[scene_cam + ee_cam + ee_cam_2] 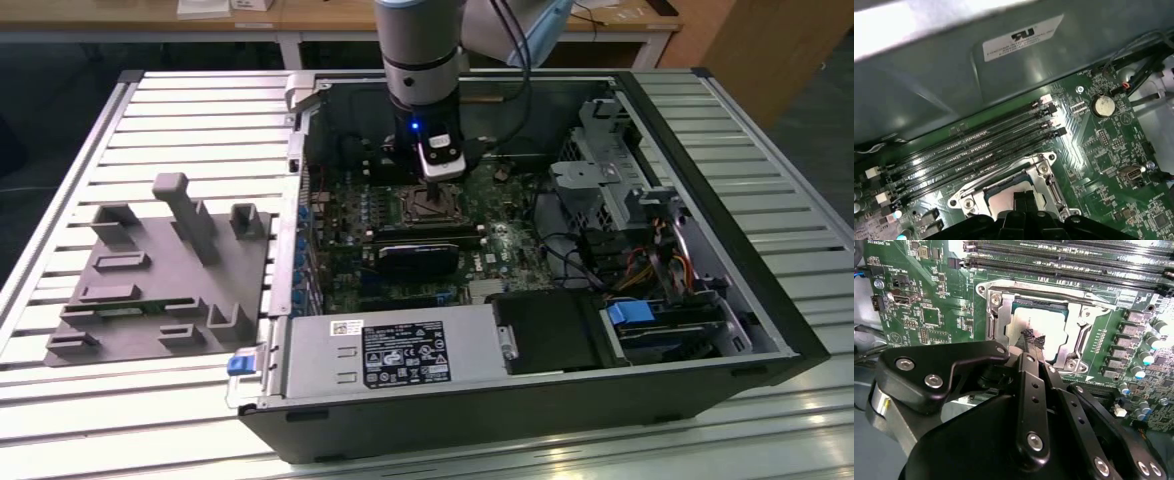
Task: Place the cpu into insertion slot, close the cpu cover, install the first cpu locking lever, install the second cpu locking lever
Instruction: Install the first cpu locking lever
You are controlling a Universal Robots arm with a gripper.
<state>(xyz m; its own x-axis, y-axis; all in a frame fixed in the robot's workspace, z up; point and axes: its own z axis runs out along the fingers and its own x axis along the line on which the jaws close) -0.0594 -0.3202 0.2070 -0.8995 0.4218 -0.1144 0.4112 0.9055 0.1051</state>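
One step looks done: the cpu [1041, 330] lies flat inside the insertion slot [996, 322] on the green motherboard [929, 315]. In both wrist views, its pale metal top shows through the square window of the cpu cover [1081, 335], which seems to lie down over it, so I think the cover is shut too. The gripper [1033, 337] reaches straight down toward the chip, and its fingertips [1028, 335] are pressed close together, hovering above the shiny top and pinching nothing. In the exterior view, the arm stands over the socket in the open computer case [721, 200]. I cannot tell if either locking lever is hooked down yet.
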